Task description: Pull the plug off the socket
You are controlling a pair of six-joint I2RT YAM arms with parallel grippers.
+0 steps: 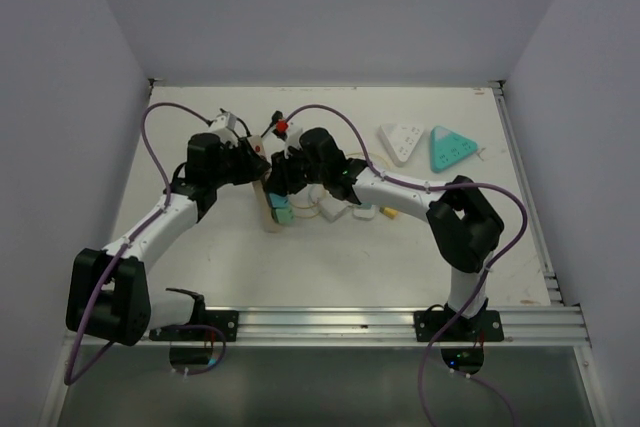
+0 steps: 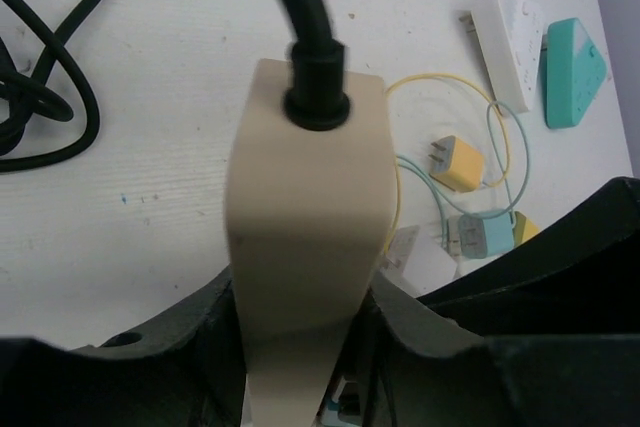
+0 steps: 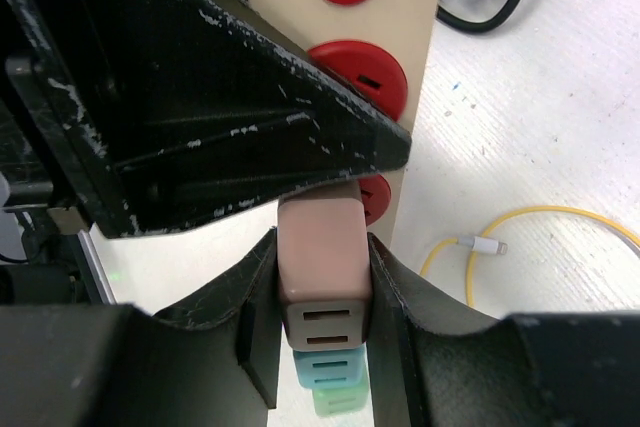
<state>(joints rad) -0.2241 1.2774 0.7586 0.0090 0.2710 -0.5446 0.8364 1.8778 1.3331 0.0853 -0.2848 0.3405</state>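
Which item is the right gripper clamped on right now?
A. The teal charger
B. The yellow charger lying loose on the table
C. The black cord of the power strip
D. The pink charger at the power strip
D: in the right wrist view the right gripper has a finger pressed against each side of the pink charger, while the teal charger sits below it outside the grip.

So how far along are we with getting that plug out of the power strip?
Done: both grips are set. In hand: the left gripper, jaws shut, steadies the beige power strip; the right gripper, jaws shut, pinches the pink plug. Left: the pull itself, since the plug still looks seated in its socket.
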